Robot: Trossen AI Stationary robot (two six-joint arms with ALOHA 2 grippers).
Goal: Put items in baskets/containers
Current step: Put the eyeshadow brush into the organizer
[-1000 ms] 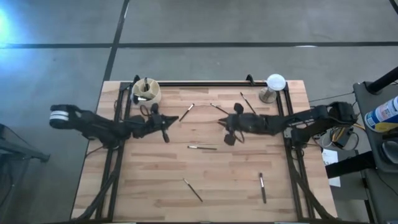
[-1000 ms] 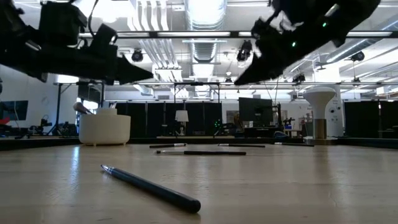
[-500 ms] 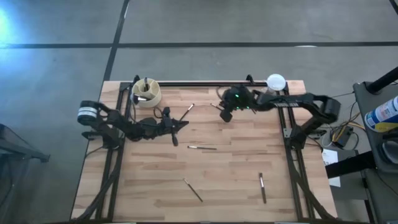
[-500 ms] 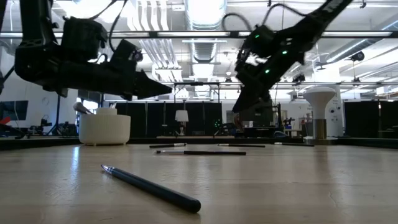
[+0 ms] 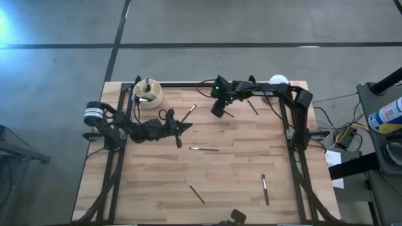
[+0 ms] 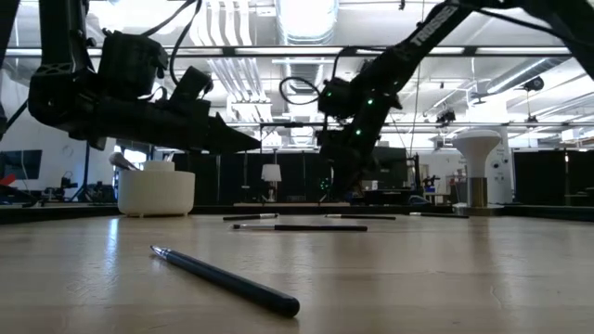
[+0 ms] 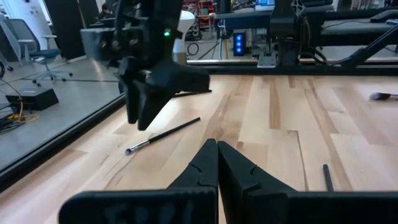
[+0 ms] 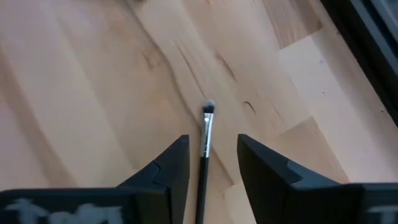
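Note:
The cream cup (image 5: 149, 93) stands near the table's far left corner with a brush or two sticking out of it; the low view shows the cup (image 6: 156, 191) too. Several thin brushes lie flat on the wood. My right gripper (image 5: 218, 109) points down near the far edge, open, its fingers on either side of a dark-handled brush (image 8: 205, 138) without touching it. My left gripper (image 5: 182, 127) hovers shut and level, right of the cup.
A white dome on a metal stand (image 5: 276, 85) sits at the far right corner. A black frame rail (image 5: 207, 83) runs along the far edge. Another brush (image 5: 251, 105) lies right of my right gripper. The near half of the table holds only two brushes.
My right gripper has swung from the table's middle toward the far edge and somewhat left, tipping from level to pointing down over a brush. My left gripper has moved a little toward the table's right, staying level.

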